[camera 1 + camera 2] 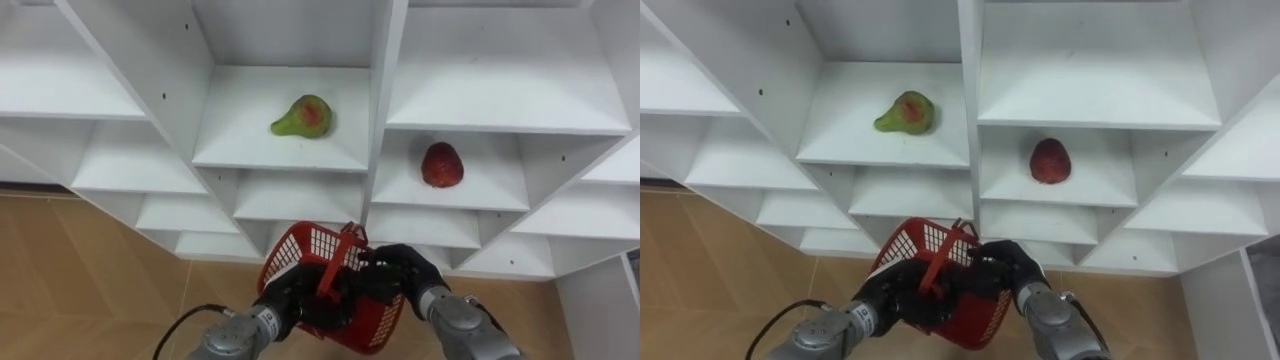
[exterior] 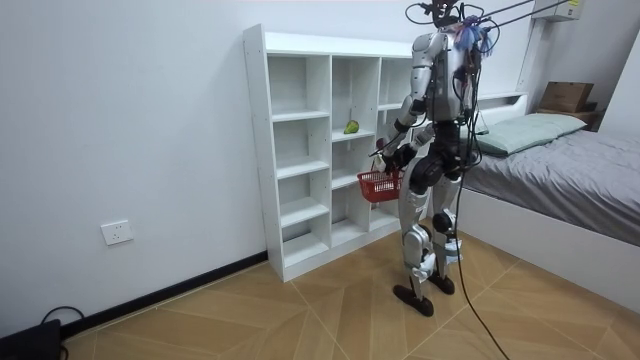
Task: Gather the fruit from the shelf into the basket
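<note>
A green pear with a red blush (image 1: 303, 117) lies in a middle compartment of the white closet (image 1: 386, 60). A red fruit (image 1: 442, 164) sits one compartment to the right and a little lower. Below them, in front of me, I hold a red plastic basket (image 1: 300, 250) tilted toward the shelves. My left hand (image 1: 292, 300) is curled on the lower end of its red handle (image 1: 338, 262), and my right hand (image 1: 397, 270) is partly open over the basket beside the handle. The room view has me standing upright close to the closet with the basket (image 2: 380, 186) at hip height.
The closet's other compartments (image 1: 500, 70) hold nothing. Wooden floor (image 1: 80, 270) lies below its lowest shelves. A bed (image 2: 560, 170) stands behind me at the room view's right, and a white wall (image 2: 130, 130) runs along the room view's left.
</note>
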